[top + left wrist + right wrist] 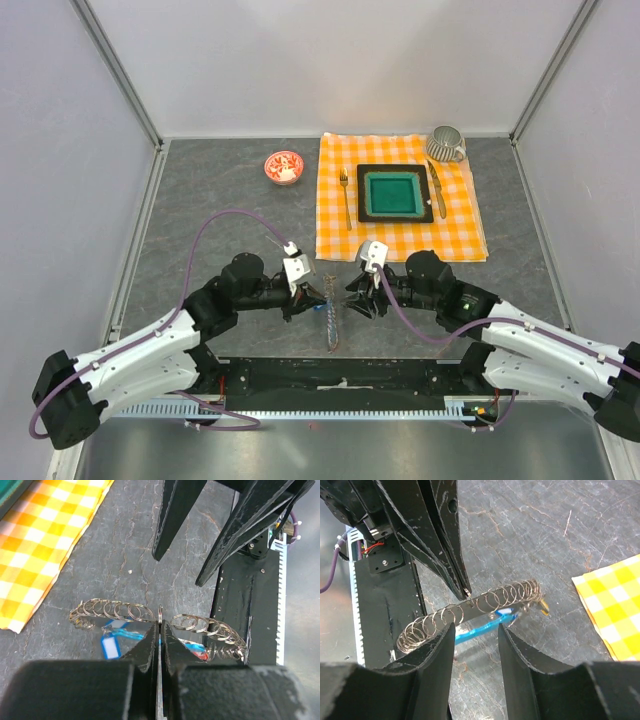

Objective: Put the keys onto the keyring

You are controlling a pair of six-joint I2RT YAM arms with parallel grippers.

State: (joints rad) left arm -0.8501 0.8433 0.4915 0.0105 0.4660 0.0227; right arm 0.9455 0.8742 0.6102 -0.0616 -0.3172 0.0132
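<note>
The keyring (331,322) is a long row of thin metal loops held up above the grey table between my grippers, with a curved cyan-blue piece (481,629) under it. My left gripper (160,616) is shut on one loop in the middle of the keyring (120,611). It also shows in the right wrist view (468,593), pinching that loop. A blue key tag (110,647) and a red tag (201,655) lie under the loops, and a yellow tag (545,609) sticks out at the far end. My right gripper (476,636) is open just short of the keyring (490,601), empty.
An orange-and-yellow checked cloth (340,225) lies behind, carrying a green plate (393,193), a fork (346,192), a knife (436,188) and a grey cup (446,145). A small red-and-white bowl (283,166) stands at back left. The black base bar (340,378) runs along the near edge.
</note>
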